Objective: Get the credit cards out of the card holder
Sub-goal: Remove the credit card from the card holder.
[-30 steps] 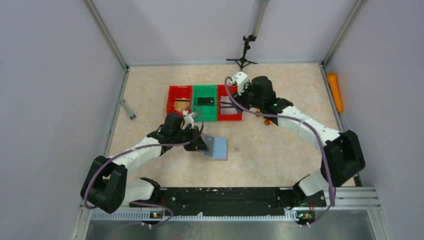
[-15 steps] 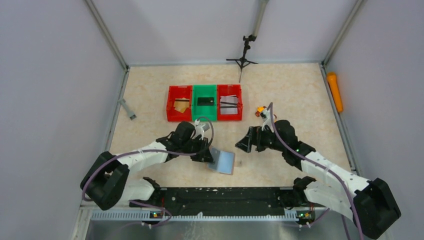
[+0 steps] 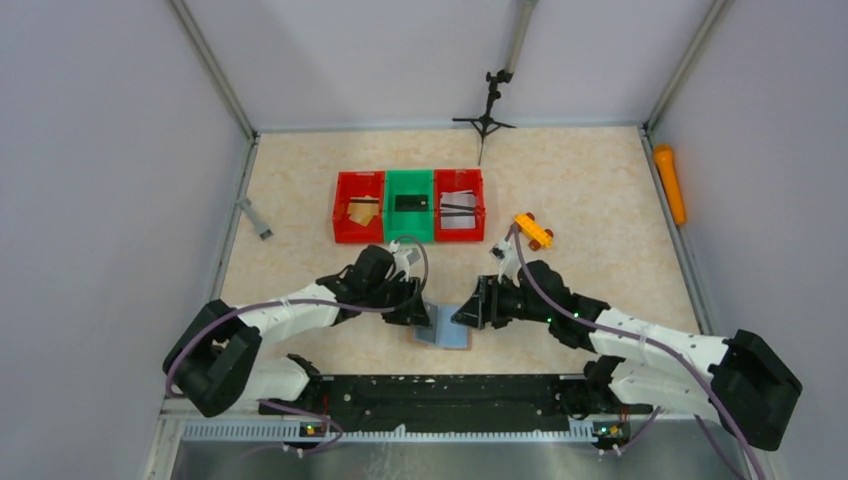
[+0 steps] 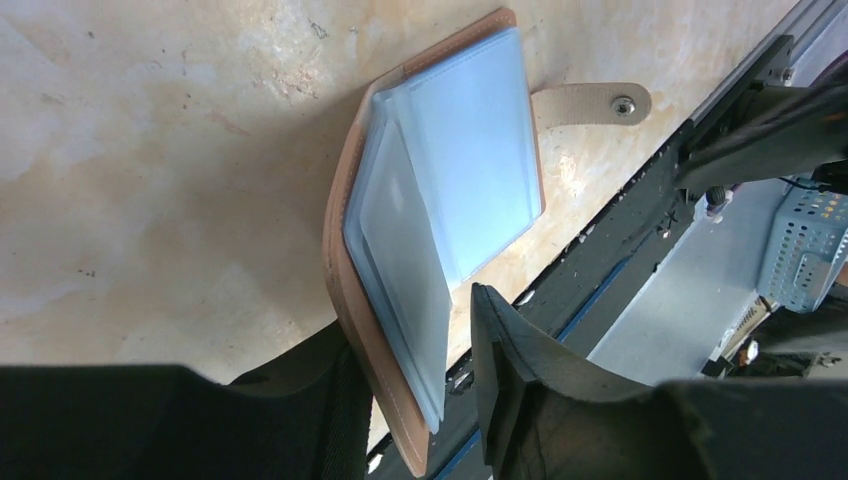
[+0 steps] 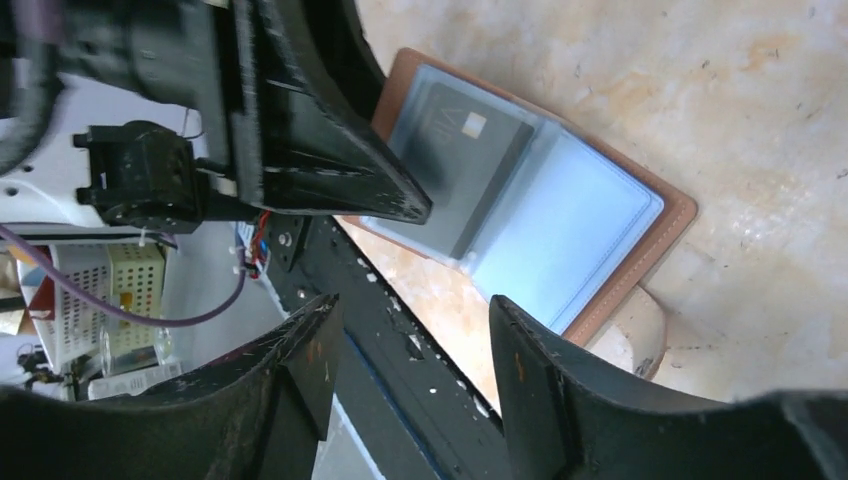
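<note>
The card holder [image 3: 445, 327] lies open on the table between my two grippers, a tan-brown cover with blue-grey panels [image 4: 470, 170]. A dark credit card [image 5: 470, 150] shows inside one panel. My left gripper [image 3: 418, 308] straddles the holder's left side. One finger rests against the brown cover, and a gap shows between the other finger [image 4: 510, 370] and the raised panel. My right gripper [image 3: 466, 314] faces the holder from the right, open [image 5: 412, 310] with nothing between its fingers. More credit cards lie in the bins: tan-gold [image 3: 362, 210], black [image 3: 410, 202] and white-grey [image 3: 458, 207].
A red bin [image 3: 343, 222], a green bin [image 3: 410, 230] and a second red bin [image 3: 480, 222] stand in a row behind the holder. An orange-yellow toy [image 3: 533, 230] lies right of them. A grey tool [image 3: 257, 218] lies at the left wall, and a small tripod [image 3: 487, 110] stands at the back.
My right arm has swung from the right red bin down to the holder's right side. The left gripper's jaws have widened on the holder's edge, and the holder has shifted slightly toward the near edge.
</note>
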You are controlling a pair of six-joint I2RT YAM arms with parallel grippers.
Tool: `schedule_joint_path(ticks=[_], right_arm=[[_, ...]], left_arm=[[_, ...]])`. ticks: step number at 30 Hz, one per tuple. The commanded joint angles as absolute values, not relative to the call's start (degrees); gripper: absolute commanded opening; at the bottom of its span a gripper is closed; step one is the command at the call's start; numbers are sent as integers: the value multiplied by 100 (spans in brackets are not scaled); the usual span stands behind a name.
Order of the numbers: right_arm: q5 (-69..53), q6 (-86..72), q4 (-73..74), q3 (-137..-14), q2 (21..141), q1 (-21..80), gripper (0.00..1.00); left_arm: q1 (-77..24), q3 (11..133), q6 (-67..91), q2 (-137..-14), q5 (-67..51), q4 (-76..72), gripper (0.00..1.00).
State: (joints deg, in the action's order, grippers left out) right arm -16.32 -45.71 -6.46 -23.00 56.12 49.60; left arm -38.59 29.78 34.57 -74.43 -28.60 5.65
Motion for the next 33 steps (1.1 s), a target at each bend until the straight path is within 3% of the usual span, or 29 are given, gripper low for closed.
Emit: schedule_joint_path(ticks=[1,6,16,33], right_arm=[[-1280,-4886,-1221,-2466,6070,5196,54],[-1309,-5068,-1808,-2330,6718,5219,42],[-1279,-5062,-2300,-2421,7755,5293,36],[-1254,-4966,-2290,-2469,8243,5293,32]], left_arm=[[-3876,3091,3529,-6935,-2657,503,43],[-3867,3015,3647,-6635,-2698,437,43],[-3867,3023,3651,-6749,-2646,393,29],[-3873,2881,3898,-6773,-2938,-182,22]])
